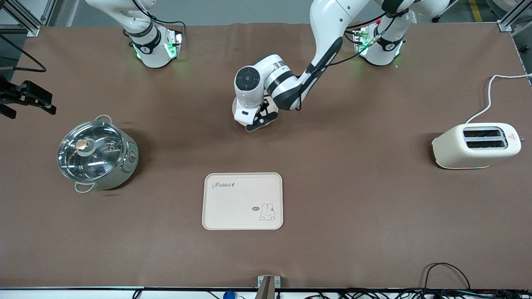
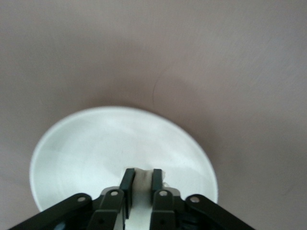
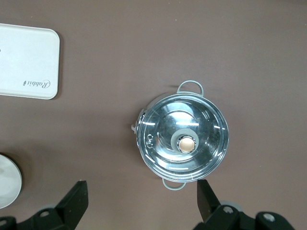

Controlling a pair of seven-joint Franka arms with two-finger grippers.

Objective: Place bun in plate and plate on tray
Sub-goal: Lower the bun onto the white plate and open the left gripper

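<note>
The round cream plate (image 1: pixel 234 109) lies on the brown table, farther from the front camera than the tray, mostly hidden under my left arm. My left gripper (image 1: pixel 258 121) hangs low over the plate. In the left wrist view my left gripper (image 2: pixel 142 173) is shut on the pale bun (image 2: pixel 143 179) just above the plate (image 2: pixel 91 143). The rectangular "Rabbit" tray (image 1: pixel 242 201) lies empty near the table's middle. My right gripper (image 3: pixel 141 191) is open and empty, up over the table beside the pot; that view also shows the tray (image 3: pixel 26 60) and the plate (image 3: pixel 7 184).
A steel pot with a glass lid (image 1: pixel 95 151) stands toward the right arm's end, also seen in the right wrist view (image 3: pixel 182 143). A cream toaster (image 1: pixel 476 145) with a white cord stands toward the left arm's end.
</note>
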